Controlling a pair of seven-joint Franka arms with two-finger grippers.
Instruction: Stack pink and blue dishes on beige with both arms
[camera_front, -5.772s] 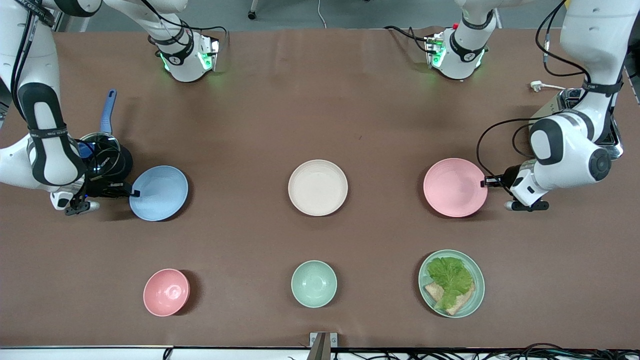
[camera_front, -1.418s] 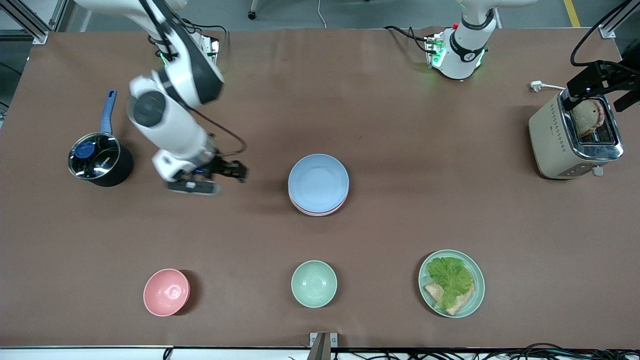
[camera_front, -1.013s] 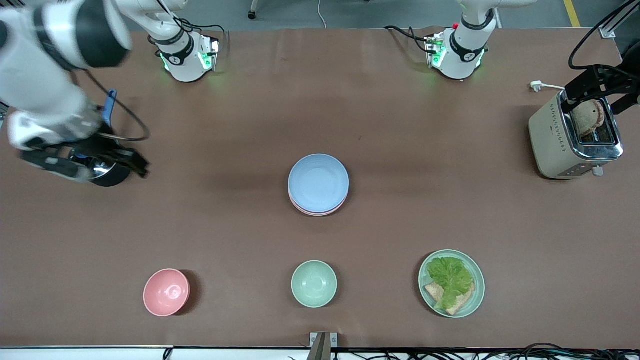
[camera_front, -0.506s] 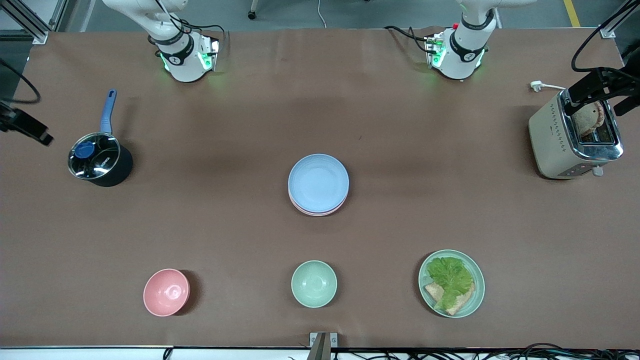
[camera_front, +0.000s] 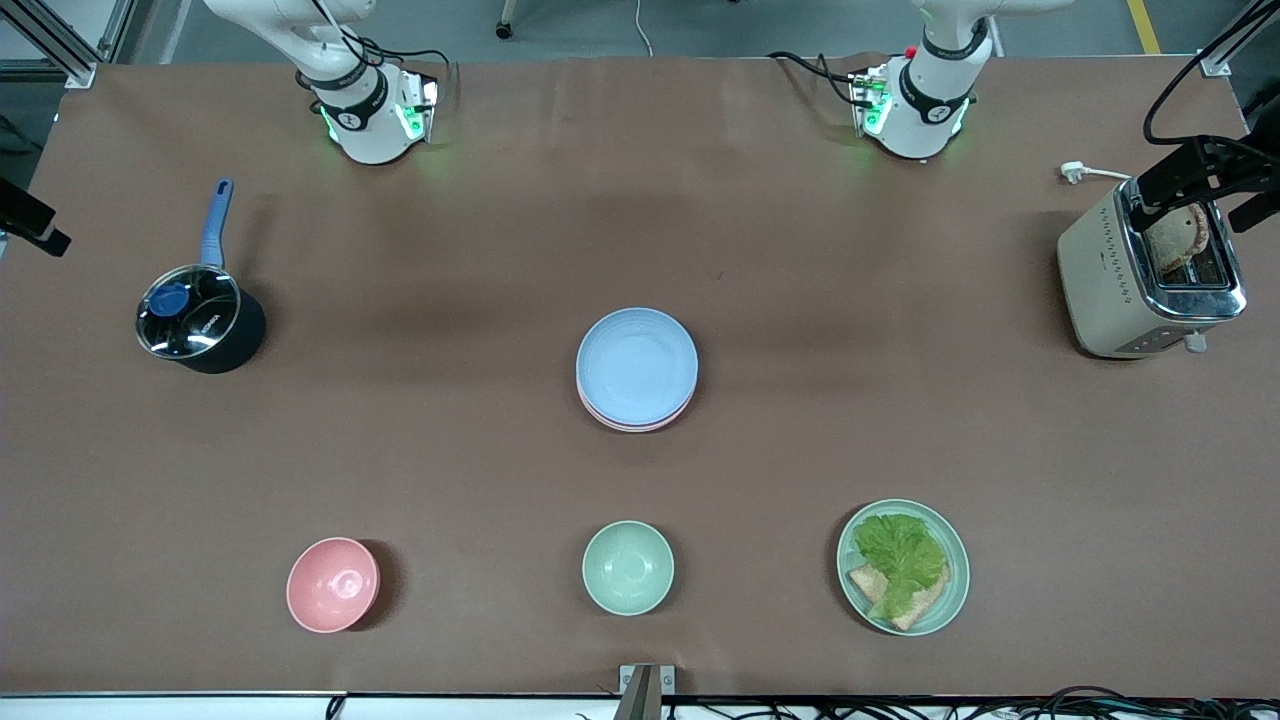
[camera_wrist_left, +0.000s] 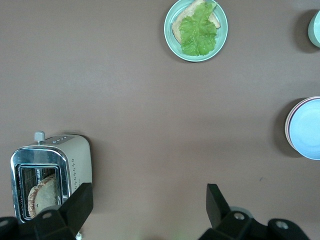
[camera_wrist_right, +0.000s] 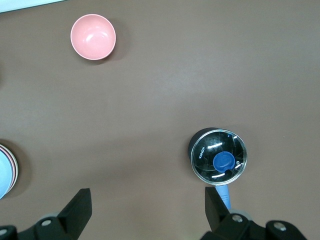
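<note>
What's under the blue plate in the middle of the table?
Under the blue plate, a pink plate shows only as a thin rim. Whatever lies beneath that, beige plate included, is covered.

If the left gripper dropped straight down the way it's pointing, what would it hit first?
Probably bare table, though depth is unclear. The left gripper hangs high with jaws open, pointing down at brown surface beside the toaster; nothing else shows between its fingertips.

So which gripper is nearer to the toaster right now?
Left. The left gripper hangs open high above the table beside the toaster at its own end. The right gripper, also open, is up over the saucepan at the right arm's end.
</note>
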